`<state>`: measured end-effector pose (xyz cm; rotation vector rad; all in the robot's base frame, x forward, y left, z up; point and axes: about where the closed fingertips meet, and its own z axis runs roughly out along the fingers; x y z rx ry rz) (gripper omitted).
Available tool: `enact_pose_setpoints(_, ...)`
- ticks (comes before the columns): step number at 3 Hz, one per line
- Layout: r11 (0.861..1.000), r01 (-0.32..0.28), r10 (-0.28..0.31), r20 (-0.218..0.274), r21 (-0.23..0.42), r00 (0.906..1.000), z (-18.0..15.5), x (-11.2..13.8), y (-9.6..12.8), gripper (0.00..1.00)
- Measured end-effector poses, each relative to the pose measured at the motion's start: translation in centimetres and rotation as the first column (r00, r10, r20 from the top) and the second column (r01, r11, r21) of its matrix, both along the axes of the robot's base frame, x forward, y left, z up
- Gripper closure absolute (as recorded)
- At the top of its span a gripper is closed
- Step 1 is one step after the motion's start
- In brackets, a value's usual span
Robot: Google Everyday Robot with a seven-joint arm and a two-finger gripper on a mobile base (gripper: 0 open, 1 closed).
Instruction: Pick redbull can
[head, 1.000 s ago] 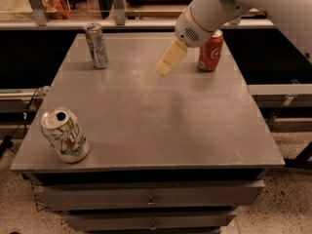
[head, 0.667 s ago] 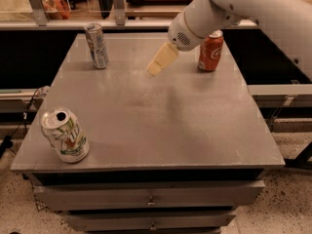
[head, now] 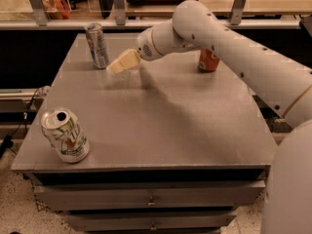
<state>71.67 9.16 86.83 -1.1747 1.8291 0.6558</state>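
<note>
The redbull can (head: pixel 97 46) is a tall, slim silver and blue can standing upright at the far left of the grey table (head: pixel 161 121). My gripper (head: pixel 117 65), with cream-coloured fingers, hangs above the table just right of the can, its tip close to the can's lower half and apart from it. The white arm reaches in from the right. Nothing is in the gripper.
A white and green can (head: pixel 65 135) stands upright near the front left corner. A red-orange soda can (head: pixel 208 60) stands at the far right, partly hidden behind my arm. Drawers are below the table top. A rail and shelf run behind the table.
My gripper has moved left across the far part of the table, from near the red-orange can to just beside the redbull can. The cans have not moved.
</note>
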Motion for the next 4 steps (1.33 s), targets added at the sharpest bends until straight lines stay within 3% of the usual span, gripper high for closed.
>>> enact_pose_setpoints(2, 0.990, -0.037, 0.030, 0.057, 0.138, 0.9980, 1.7, 3.2, 5.2, 0.00)
enact_pose_setpoints(3, 0.974, -0.050, 0.037, 0.060, 0.222, 0.9975, 2.3, 4.1, 8.3, 0.07)
enact_pose_setpoints(4, 0.964, -0.053, 0.040, 0.058, 0.260, 0.9975, 2.6, 4.5, 9.6, 0.30)
